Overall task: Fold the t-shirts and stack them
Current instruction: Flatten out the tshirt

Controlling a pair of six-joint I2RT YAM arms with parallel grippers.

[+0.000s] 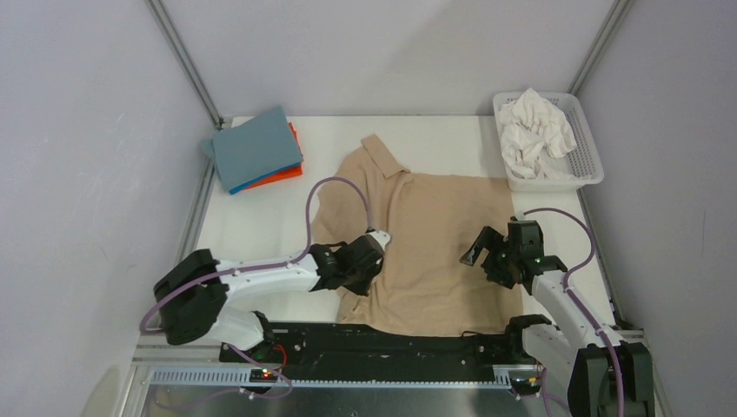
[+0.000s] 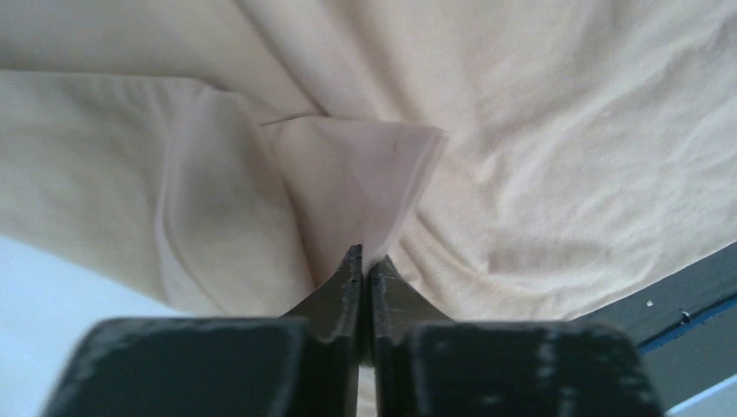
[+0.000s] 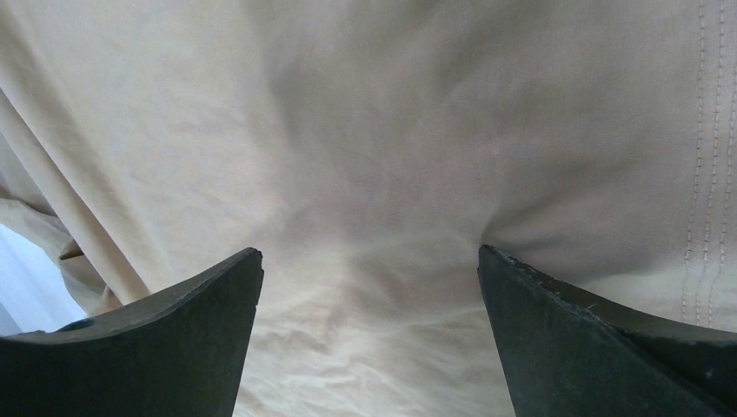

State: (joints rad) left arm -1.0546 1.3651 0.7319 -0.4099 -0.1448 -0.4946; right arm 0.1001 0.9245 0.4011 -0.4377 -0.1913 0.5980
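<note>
A tan-beige t-shirt (image 1: 430, 243) lies spread over the middle of the table, collar toward the far left. My left gripper (image 1: 369, 276) sits at its near left edge, shut on a pinched fold of the tan cloth (image 2: 365, 182); in the left wrist view the two jaws meet with fabric rising from between them. At the shirt's right side my right gripper (image 1: 483, 254) stands open, and the right wrist view shows its fingers (image 3: 200, 330) wide apart over the tan t-shirt (image 3: 374, 156) with nothing gripped. A folded stack of grey-blue, bright blue and orange t-shirts (image 1: 256, 149) rests at the far left.
A white slotted plastic basket (image 1: 593, 161) at the far right corner holds a crumpled white t-shirt (image 1: 537, 132). Metal frame posts rise at both far corners. The black rail (image 1: 382, 340) runs along the near edge between the arm bases.
</note>
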